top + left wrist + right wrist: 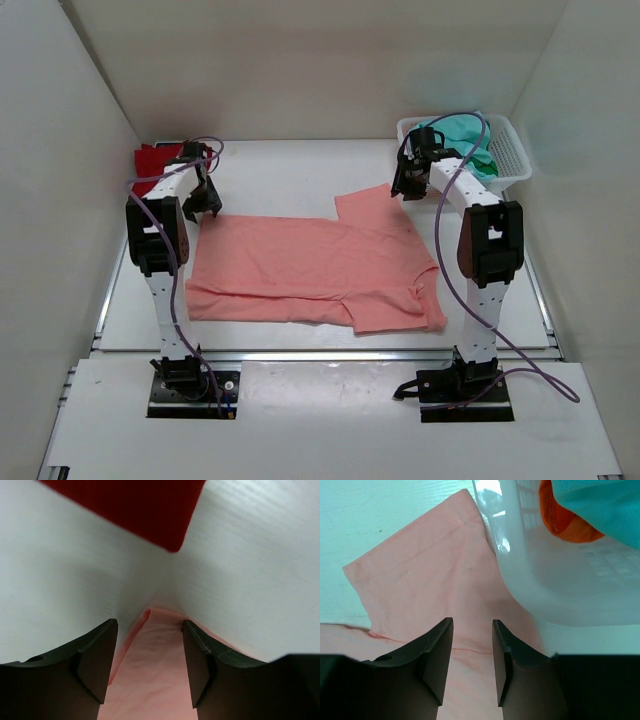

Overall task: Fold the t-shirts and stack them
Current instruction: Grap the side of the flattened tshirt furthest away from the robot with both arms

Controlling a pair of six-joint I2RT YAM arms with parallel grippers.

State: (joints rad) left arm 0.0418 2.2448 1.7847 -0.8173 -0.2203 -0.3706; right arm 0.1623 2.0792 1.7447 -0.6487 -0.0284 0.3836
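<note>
The salmon-pink t-shirt (320, 270) lies spread flat across the table's middle. My left gripper (207, 200) is open over its far left corner (150, 650), with the cloth edge between the fingers. My right gripper (410, 185) is open just above the shirt's far right sleeve (430, 575), beside the basket. The deep red t-shirt (155, 158) lies folded at the far left; its corner shows in the left wrist view (140, 510). The teal-green t-shirt (462, 135) sits bunched in the basket, and shows in the right wrist view (605, 505).
The white lattice basket (510, 155) stands at the far right; its wall (545, 580) is close beside my right gripper. An orange cloth (560, 515) lies in it under the teal shirt. White walls enclose the table on three sides.
</note>
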